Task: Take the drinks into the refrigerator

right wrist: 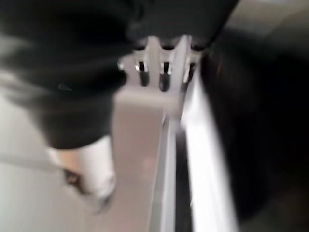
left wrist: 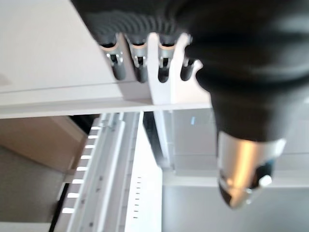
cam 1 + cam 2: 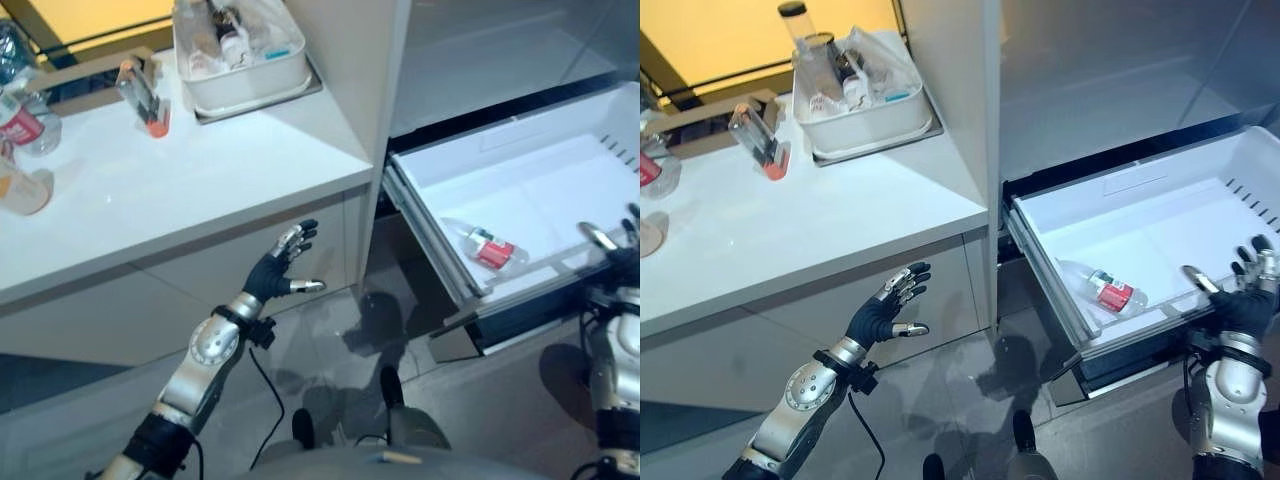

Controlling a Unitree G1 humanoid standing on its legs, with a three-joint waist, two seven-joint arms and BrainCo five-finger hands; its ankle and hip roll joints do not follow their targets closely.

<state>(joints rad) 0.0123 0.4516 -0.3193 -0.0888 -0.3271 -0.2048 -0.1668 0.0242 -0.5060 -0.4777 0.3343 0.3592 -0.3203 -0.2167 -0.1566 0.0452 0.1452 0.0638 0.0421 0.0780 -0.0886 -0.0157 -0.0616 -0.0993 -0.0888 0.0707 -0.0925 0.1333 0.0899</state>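
Item: one drink bottle [image 3: 1102,288] with a red label, laid on its side inside the pulled-out refrigerator drawer [image 3: 1160,215], toward the drawer's front left corner, at about 4 o'clock in the right eye view.

Further drinks: a red-labelled bottle [image 3: 20,118] is seen at 10 o'clock on the white counter [image 3: 180,190], at its far left edge, with a tilted bottle with an orange end [image 3: 143,97] just right of it. A white tub [image 3: 862,110] of mixed containers is set at 11 o'clock.

Right hand [image 3: 1248,296]: placed at the drawer's front rim at 4 o'clock, fingers extended and apart, nothing clasped.

Left hand [image 3: 283,262]: held in the air below the counter edge, near centre, fingers spread, nothing held.

Risks, as judged:
- The loose bottle may be rolled or knocked against the drawer wall if the drawer is pushed shut sharply.
- The task may be left unfinished if the drawer is closed now, since drinks are still on the counter.
- The counter bottles stand close together; one may be toppled when its neighbour is reached for.
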